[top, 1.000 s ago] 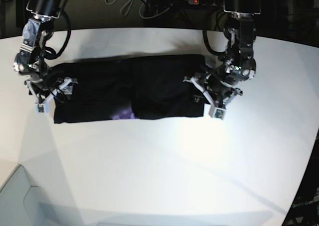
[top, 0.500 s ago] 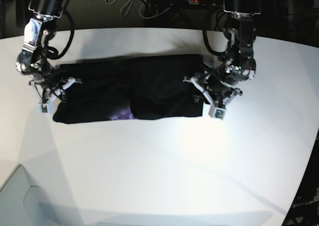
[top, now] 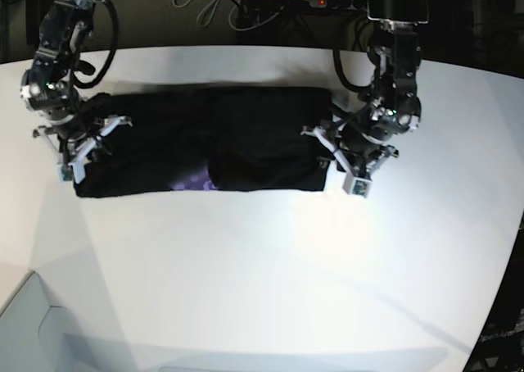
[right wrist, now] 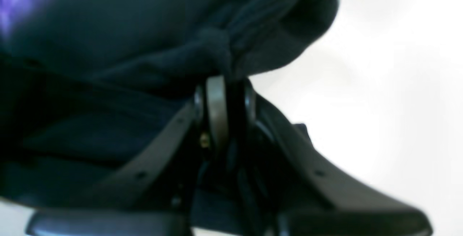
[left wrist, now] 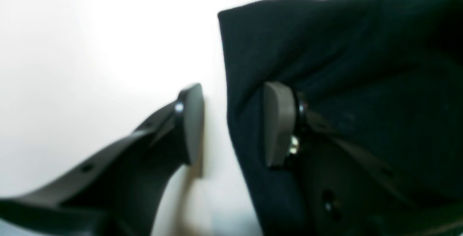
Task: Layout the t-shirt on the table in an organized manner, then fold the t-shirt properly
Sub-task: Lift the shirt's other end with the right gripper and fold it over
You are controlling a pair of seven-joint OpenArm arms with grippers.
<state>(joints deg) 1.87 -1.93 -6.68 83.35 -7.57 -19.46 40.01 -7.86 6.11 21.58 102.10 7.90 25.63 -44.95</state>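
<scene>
With the shirt (right wrist: 152, 37) pinched only in the right jaws while the left jaws sit half open around its edge, it could be pulled crooked on the tabletop (top: 270, 265).

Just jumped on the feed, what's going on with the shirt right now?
The black t-shirt lies as a long folded band across the white table. The right hand is shut on bunched fabric at its end of the band. The left hand is open at the other end, one finger on the cloth and the other on bare table, straddling the shirt's edge without gripping it yet.
</scene>
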